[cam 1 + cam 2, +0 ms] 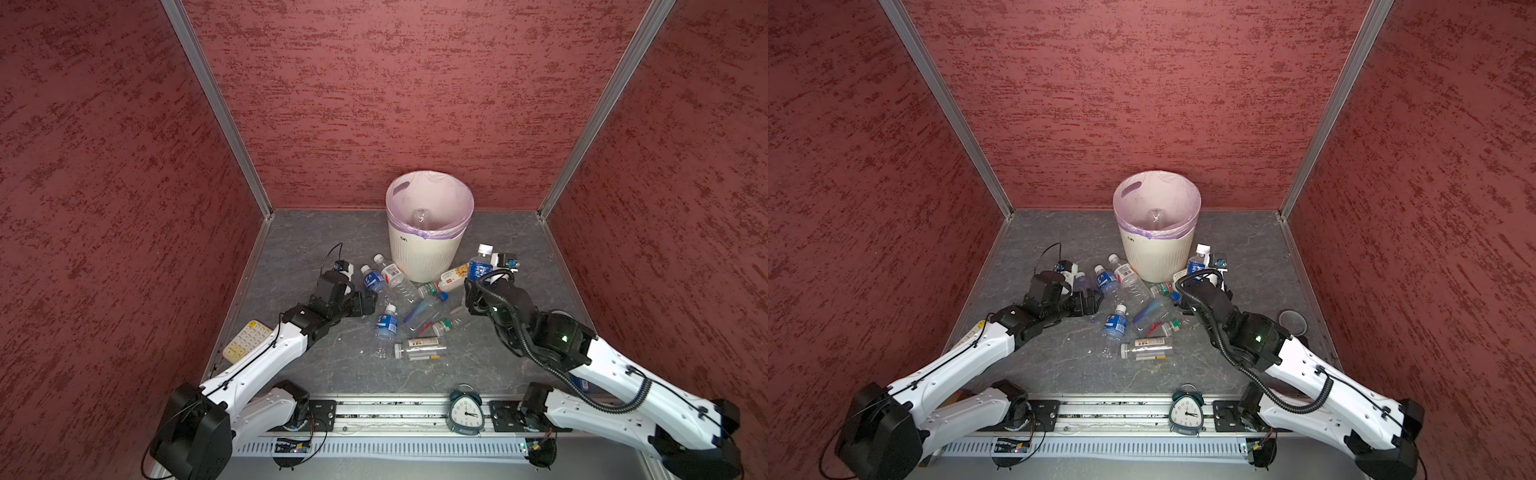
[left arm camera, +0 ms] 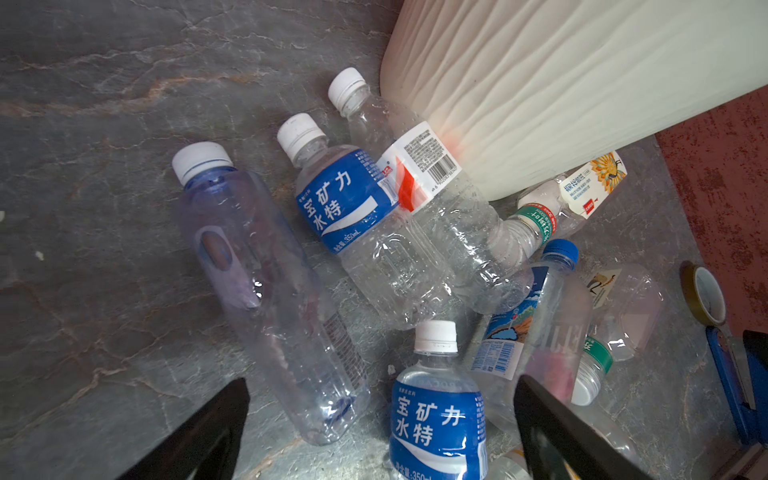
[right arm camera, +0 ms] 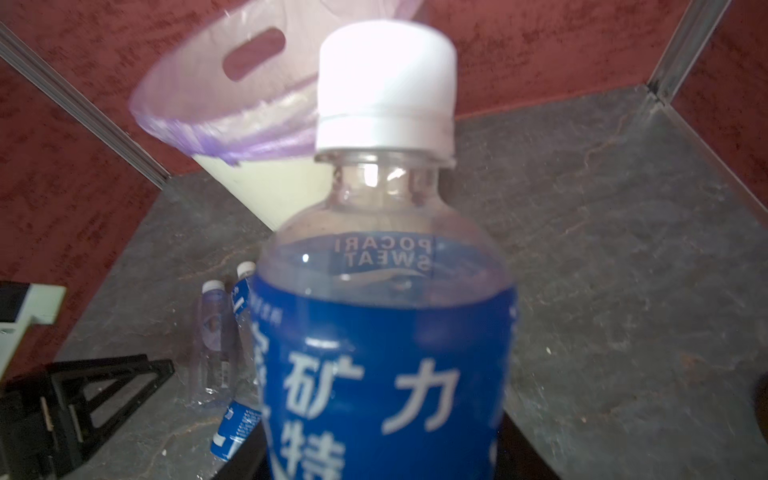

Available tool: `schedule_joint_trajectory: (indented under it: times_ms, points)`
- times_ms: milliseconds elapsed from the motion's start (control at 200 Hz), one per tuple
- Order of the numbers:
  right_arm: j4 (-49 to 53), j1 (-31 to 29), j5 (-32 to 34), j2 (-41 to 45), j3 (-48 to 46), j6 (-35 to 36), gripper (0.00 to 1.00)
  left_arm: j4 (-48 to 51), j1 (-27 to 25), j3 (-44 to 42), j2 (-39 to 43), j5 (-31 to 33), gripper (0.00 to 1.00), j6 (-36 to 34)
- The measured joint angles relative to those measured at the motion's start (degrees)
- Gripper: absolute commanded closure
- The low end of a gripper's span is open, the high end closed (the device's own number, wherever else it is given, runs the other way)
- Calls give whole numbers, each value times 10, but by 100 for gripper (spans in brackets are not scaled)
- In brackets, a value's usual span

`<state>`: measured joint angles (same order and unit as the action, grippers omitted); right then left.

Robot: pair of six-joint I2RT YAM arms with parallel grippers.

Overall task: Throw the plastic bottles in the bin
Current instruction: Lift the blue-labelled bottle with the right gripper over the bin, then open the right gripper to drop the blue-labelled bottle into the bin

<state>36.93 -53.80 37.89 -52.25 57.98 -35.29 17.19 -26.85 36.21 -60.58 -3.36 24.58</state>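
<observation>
Right wrist view: a blue-labelled bottle (image 3: 386,332) is held upright, white cap (image 3: 386,83) uppermost. The right gripper (image 1: 484,277) is clamped on it, and the fingers are mostly hidden by its body. Beyond the cap the bin (image 3: 257,187) is seen, with a lilac liner (image 3: 216,83) folded over the rim. In both top views the grasped bottle is placed just beside the bin's wall, not over its mouth.

Left wrist view: the left gripper (image 2: 382,432) is spread wide and nothing is gripped between the fingers (image 2: 199,436). Nearest, in line between them, a second blue-labelled bottle (image 2: 436,411) is lying with its cap pointing away; contact cannot be told. Just beside it a blue-tinted clear bottle (image 2: 266,299) is laid flat. Farther ahead a third blue-labelled bottle (image 2: 353,216) and a red-white-labelled bottle (image 2: 419,174) are lying side by side, touching, the latter close against the bin's ribbed foot. A blue-capped bottle (image 2: 540,307) is lying off to one side, and beyond it a white-orange-labelled bottle (image 2: 582,191) against the bin.

In a top view one clear bottle (image 1: 420,217) is seen inside the bin. Well behind both grippers a teal alarm clock (image 1: 466,411) is standing at the front rail, and a cream keypad (image 1: 245,340) is lying beside the left forearm.
</observation>
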Motion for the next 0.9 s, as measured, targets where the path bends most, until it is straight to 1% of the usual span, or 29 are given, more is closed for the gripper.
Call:
schedule_joint_trajectory:
  times_ms: [200,316,376,416,436,481,501,546,606,681,752,817,897]
  points:
    - [-95,-1,24,-50,84,107,46,3,13,-9,11,-8,0,7]
    - [-158,9,28,-115,164,180,46,9,16,-9,11,-10,0,7]
    - [-180,30,17,-169,229,212,45,12,18,-10,15,-11,0,9]
    - [-194,55,3,-215,283,228,45,14,19,-11,19,-11,0,9]
    - [-194,67,-5,-234,309,233,43,15,19,-12,22,-11,0,10]
    - [-200,100,-21,-291,377,246,35,17,19,-13,28,-11,0,11]
    - [-198,114,-28,-318,412,252,30,19,20,-14,32,-11,0,12]
    - [-192,144,-44,-385,495,260,12,22,21,-16,40,-11,0,14]
    - [-163,179,-63,-484,624,264,2,24,22,-21,53,-11,0,18]
    - [-114,209,-81,-601,780,266,1,30,22,-29,72,-11,0,23]
    - [-58,226,-85,-679,878,265,1,38,22,-37,92,-10,0,29]
    - [-17,235,-87,-711,908,265,1,47,22,-44,112,-10,0,33]
    - [12,238,-93,-711,896,263,1,58,22,-48,131,-7,0,37]
